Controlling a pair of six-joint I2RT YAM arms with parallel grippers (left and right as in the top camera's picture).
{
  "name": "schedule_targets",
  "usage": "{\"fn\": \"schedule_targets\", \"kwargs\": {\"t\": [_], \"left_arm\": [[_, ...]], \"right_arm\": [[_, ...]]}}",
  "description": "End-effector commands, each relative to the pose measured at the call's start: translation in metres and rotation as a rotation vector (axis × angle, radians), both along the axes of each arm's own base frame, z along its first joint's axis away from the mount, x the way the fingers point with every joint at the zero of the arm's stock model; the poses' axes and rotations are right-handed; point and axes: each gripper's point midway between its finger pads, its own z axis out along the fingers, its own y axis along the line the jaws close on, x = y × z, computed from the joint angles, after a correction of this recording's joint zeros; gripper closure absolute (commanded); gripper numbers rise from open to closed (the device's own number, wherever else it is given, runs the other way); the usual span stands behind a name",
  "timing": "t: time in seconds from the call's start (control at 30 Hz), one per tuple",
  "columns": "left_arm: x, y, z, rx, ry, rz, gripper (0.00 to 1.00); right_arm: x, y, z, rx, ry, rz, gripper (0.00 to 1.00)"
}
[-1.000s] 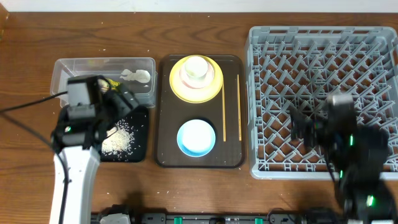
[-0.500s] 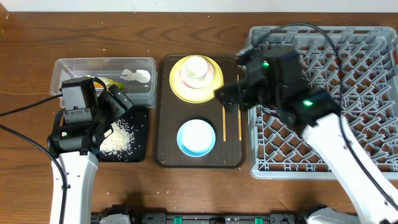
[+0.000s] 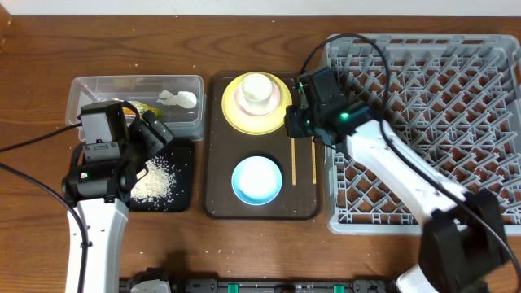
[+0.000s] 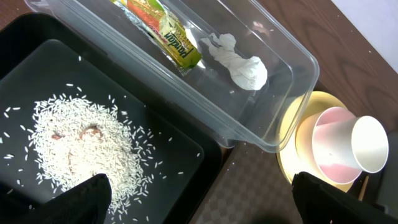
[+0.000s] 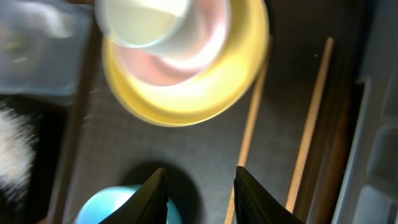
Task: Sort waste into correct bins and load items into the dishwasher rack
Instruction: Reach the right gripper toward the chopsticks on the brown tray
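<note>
wrapper [image 4: 168,34] print seen, not legible | left gripper [image 4: 202,202] held over rice [image 4: 81,146], jaws spread wide | right gripper [image 5: 200,186] poised over chopsticks [image 5: 252,118], jaws narrow, grip undetermined

Overhead looks straight down; 2 close wrist views share the yellow plate [image 3: 233,111].

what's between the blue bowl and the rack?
The pair of wooden chopsticks, lying parallel on the brown serving tray, between the light blue bowl and the dishwasher rack. Clearest in the overhead view.
</note>
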Motion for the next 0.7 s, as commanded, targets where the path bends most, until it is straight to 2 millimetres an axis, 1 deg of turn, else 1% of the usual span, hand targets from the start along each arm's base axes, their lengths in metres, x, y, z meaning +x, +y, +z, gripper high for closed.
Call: {"fn": "schedule_targets", "kwargs": {"t": [0.0,0.1,0.2,0.33,0.4,0.47,0.57,0.63,0.67], "left_arm": [[0.001,0.003,0.004,0.004,-0.009,0.020,0.05],[0.001,0.003,0.004,0.003,-0.009,0.020,0.05],[0.001,0.003,0.004,0.003,-0.006,0.020,0.05],[0.001,0.003,0.004,0.003,-0.006,0.020,0.05],[0.001,0.003,0.004,0.003,-0.006,0.020,0.04],[0.001,0.003,0.003,0.003,-0.005,0.020,0.04],[0.000,0.003,0.003,0.003,-0.001,0.020,0.04],[0.000,0.003,0.003,0.003,-0.001,0.020,0.04],[0.000,0.003,0.003,0.003,-0.001,0.020,0.04]], "right_arm": [[0.012,-0.002,-0.018,-0.067,-0.010,-0.069,0.67],[0.013,-0.003,-0.040,-0.138,0.000,-0.079,0.67],[0.011,-0.003,-0.057,-0.204,0.002,-0.084,0.67],[0.007,0.006,-0.075,-0.230,0.013,-0.061,0.67],[0.006,0.007,-0.086,-0.247,0.019,-0.074,0.76],[0.006,0.006,-0.096,-0.261,0.034,-0.107,0.77],[0.003,0.008,-0.112,-0.272,0.055,-0.108,0.78],[0.000,0.009,-0.119,-0.280,0.067,-0.107,0.79],[0.000,0.010,-0.119,-0.281,0.066,-0.105,0.78]]}}
